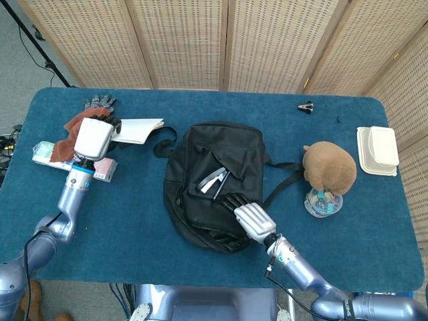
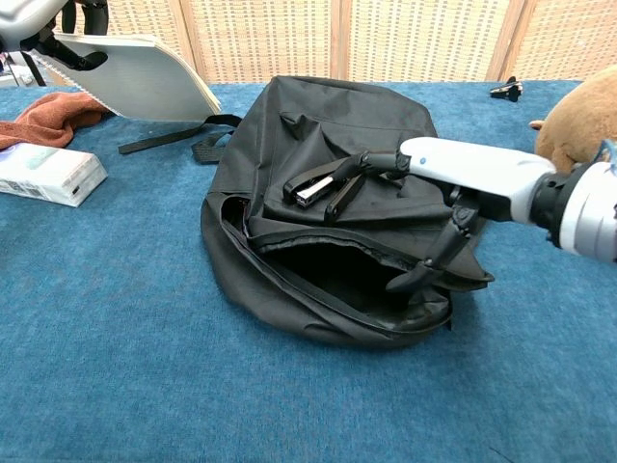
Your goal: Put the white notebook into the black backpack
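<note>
Left hand: clamped on one white notebook, lifted off the table, left of the black backpack.
Right hand: fingers apart, holding nothing, over the backpack's open mouth; thumb at the flap's edge.
Backpack: one, lying flat on the blue table, mouth gaping toward the robot.
Stapler: one black one, on top of the backpack.
Right of backpack: one brown plush toy, one white food box.

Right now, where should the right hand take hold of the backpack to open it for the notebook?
Probably the upper lip of the backpack mouth, from the near side: it sags over the opening, right by the right hand.
</note>
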Controlling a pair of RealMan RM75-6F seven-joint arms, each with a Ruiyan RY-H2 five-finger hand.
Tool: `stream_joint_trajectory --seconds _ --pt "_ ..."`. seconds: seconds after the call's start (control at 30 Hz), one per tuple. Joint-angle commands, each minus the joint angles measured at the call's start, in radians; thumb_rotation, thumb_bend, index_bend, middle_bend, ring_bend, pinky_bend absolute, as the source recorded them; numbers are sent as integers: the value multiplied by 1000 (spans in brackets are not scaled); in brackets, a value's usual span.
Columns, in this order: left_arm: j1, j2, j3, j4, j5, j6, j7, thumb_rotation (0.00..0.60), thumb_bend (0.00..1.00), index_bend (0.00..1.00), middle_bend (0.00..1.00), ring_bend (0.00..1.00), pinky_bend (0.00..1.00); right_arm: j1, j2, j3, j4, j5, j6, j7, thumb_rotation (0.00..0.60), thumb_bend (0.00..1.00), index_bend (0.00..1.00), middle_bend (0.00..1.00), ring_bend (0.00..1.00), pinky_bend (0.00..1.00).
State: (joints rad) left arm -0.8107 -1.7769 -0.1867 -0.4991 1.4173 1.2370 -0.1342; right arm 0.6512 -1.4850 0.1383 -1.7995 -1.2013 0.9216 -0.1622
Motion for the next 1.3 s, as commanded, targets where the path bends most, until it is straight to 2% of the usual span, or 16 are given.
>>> stream_joint_trajectory --seconds 0.03,0.3,0.33,0.43,0.6,0.7,0.8,0.9,1.3 --pt "2 -1 1 0 1 1 -1 600 427 779 645 608 690 8 -29 2 21 18 3 -12 600 0 115 91 31 56" --pt "13 0 4 -7 5 18 -16 600 427 778 645 608 690 27 -140 8 134 47 42 -79 600 0 131 103 42 70" --pt "15 1 4 -7 6 20 -19 600 427 778 645 608 690 26 -153 9 153 43 57 -87 600 0 141 116 55 85" --pt "20 4 6 -8 7 24 -25 600 427 779 645 608 690 18 -181 10 192 31 99 -109 600 28 214 207 159 216" --pt "29 10 8 -6 9 32 -39 600 427 778 645 608 690 0 -196 10 213 18 146 -118 600 368 401 416 396 485" --pt "37 13 11 -2 11 39 -52 600 427 779 645 608 690 -9 -189 6 212 16 158 -130 600 542 485 498 501 575" --pt "48 15 15 6 19 65 -76 600 427 780 646 609 690 -15 -180 11 209 17 162 -123 600 634 552 563 566 603" --pt "52 15 12 17 25 96 -107 600 429 783 649 612 690 -17 -175 21 201 16 163 -106 600 666 594 601 605 615" --pt "68 68 5 -43 52 211 -177 600 430 788 650 612 690 13 -136 114 162 115 124 -89 600 690 610 615 618 623"
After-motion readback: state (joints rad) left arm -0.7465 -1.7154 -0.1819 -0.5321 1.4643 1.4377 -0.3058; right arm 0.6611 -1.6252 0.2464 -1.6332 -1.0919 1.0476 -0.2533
